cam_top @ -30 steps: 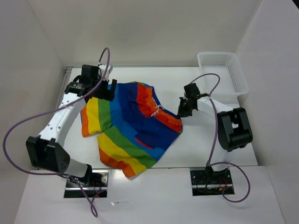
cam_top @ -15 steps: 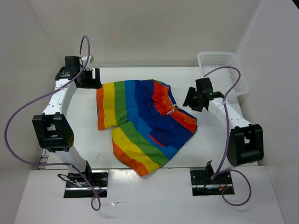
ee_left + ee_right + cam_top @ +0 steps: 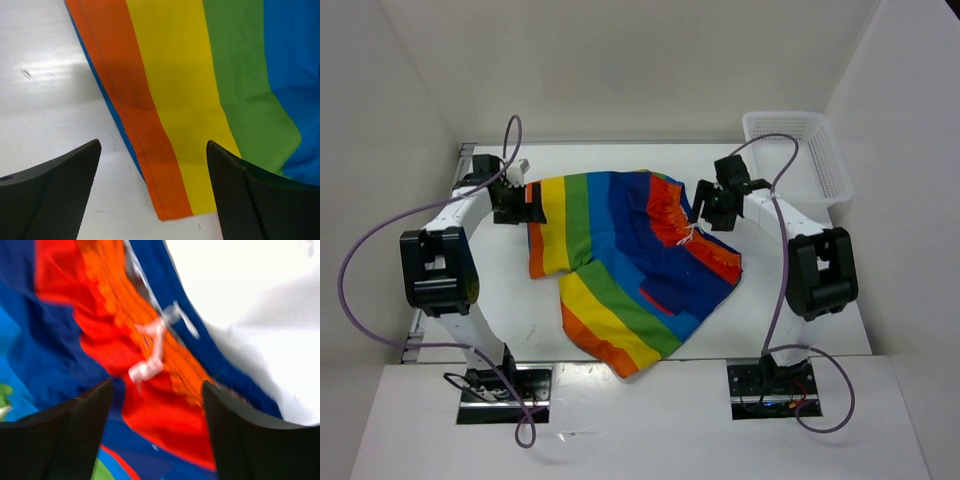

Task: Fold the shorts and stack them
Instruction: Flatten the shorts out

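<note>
The rainbow-striped shorts [image 3: 620,265] lie spread flat in the middle of the table, one leg toward the left and one toward the near edge. Their red-orange waistband and white drawstring [image 3: 687,236] are at the right. My left gripper [image 3: 525,203] hovers open over the orange hem corner [image 3: 172,200] of the left leg, holding nothing. My right gripper [image 3: 698,214] hangs open just above the waistband [image 3: 165,405], with the drawstring knot [image 3: 145,371] between its fingers' line; the right wrist view is blurred.
A white mesh basket [image 3: 796,155] stands at the back right corner of the table [image 3: 770,300]. White walls close in the left, back and right sides. Purple cables loop off both arms.
The right gripper has opened, let go of the waistband and swung back over it. The left gripper came down over the leg's hem. The shorts now lie spread further right.
</note>
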Available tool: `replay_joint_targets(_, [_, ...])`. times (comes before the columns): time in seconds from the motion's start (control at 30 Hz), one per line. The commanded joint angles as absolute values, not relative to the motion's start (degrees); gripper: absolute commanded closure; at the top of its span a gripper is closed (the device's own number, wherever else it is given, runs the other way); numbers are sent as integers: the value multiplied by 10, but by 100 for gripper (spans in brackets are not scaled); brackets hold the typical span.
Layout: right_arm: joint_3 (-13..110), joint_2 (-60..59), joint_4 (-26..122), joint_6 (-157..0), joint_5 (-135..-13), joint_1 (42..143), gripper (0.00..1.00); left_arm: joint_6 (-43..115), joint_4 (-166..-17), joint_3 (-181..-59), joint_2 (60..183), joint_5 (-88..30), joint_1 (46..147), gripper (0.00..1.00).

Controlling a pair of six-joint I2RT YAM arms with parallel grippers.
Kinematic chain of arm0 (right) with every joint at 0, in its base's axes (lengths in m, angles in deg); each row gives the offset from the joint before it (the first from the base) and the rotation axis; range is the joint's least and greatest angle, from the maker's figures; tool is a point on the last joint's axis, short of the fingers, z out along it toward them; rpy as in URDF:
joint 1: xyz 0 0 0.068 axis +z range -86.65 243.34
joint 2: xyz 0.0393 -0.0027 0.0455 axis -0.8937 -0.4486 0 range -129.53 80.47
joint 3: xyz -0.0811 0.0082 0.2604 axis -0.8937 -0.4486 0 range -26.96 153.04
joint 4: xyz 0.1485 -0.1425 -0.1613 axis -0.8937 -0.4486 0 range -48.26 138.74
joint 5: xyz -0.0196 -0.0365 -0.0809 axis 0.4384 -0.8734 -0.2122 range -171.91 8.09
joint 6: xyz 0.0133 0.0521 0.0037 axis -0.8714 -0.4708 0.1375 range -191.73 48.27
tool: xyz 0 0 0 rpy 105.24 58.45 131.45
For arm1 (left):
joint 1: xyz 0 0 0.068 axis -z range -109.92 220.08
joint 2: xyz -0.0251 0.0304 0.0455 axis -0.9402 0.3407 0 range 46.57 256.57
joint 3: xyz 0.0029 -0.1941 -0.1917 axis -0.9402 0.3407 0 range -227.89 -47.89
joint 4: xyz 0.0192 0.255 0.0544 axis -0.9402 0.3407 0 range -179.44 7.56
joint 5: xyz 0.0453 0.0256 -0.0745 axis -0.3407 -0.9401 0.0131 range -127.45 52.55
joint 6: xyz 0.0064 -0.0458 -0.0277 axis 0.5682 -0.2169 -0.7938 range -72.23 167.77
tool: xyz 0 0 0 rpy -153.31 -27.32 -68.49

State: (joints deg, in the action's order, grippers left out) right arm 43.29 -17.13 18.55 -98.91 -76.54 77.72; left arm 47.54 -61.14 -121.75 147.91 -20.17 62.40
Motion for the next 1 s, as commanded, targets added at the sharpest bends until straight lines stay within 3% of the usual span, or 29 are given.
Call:
replay_joint_targets(0.0, [519, -213, 207, -984, -754, 778, 27, 478, -669, -1279, 1511, -216, 616, 8])
replay_joint_targets(0.17, [599, -279, 207, -984, -749, 778, 39, 478, -677, -1416, 1635, -230, 606, 12])
replay_joint_targets(0.37, [679, -326, 201, -997, -730, 773, 36, 478, -621, -1596, 1760, -250, 606, 15])
replay_joint_targets(0.73, [744, -373, 180, -1002, -712, 768, 32, 478, -512, -1805, 1914, -259, 645, 18])
replay_joint_targets(0.97, [795, -426, 161, -995, -707, 756, 27, 478, -570, -1691, 1871, -282, 644, 20])
